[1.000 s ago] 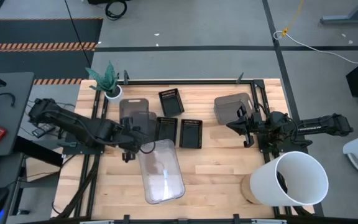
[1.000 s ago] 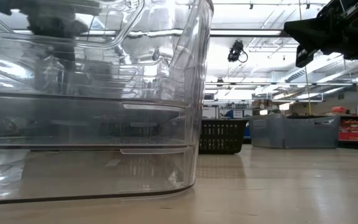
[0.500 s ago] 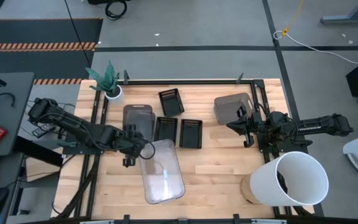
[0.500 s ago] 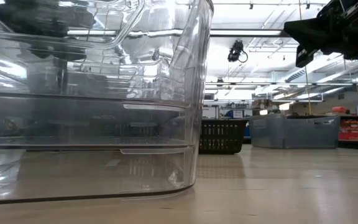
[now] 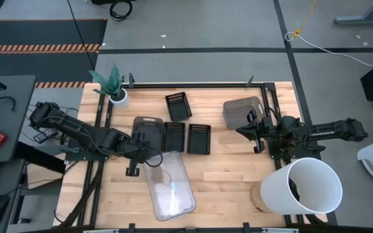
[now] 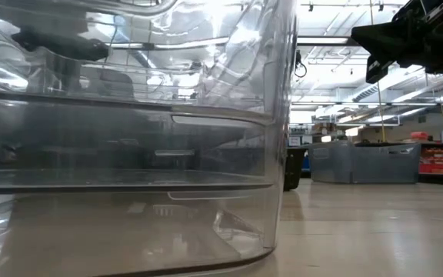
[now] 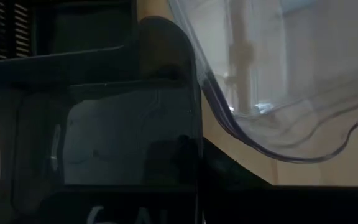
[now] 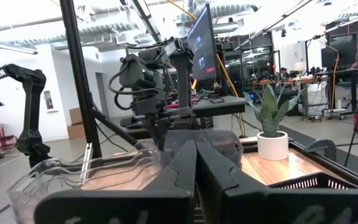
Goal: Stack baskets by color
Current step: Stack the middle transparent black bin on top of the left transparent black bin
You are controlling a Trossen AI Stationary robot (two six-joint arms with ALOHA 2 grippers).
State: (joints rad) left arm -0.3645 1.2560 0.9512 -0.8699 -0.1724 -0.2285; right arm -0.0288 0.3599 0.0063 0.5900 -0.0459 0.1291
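Note:
A dark-grey basket (image 5: 146, 131) sits left of centre with my left gripper (image 5: 141, 154) shut on it. Right behind it, toward the near edge, lies a large clear basket (image 5: 169, 186), which fills the low view (image 6: 129, 154). Three black slotted trays (image 5: 178, 105) (image 5: 173, 134) (image 5: 199, 138) rest flat on the table. A second dark-grey basket (image 5: 241, 110) stands at the right. My right gripper (image 5: 245, 129) hangs shut beside it, touching nothing. My left gripper holds the dark-grey basket at its near short end (image 5: 146, 149), coming slanting down from the table's left. In the left wrist view the basket's smoky wall (image 7: 104, 130) covers one finger, and the other shows outside it. Whether its far end rests on the table I cannot tell.
A small potted plant (image 5: 114, 87) stands at the far left corner. A big white bucket (image 5: 308, 186) stands at the near right. The clear basket's far rim (image 7: 272, 143) curves close past the held basket. Bare wood lies between the trays and the bucket.
My left gripper has gone toward the near edge and a little down, taking the dark-grey basket along. The clear basket has slid toward the near edge, and in the low view it now hides the black tray.

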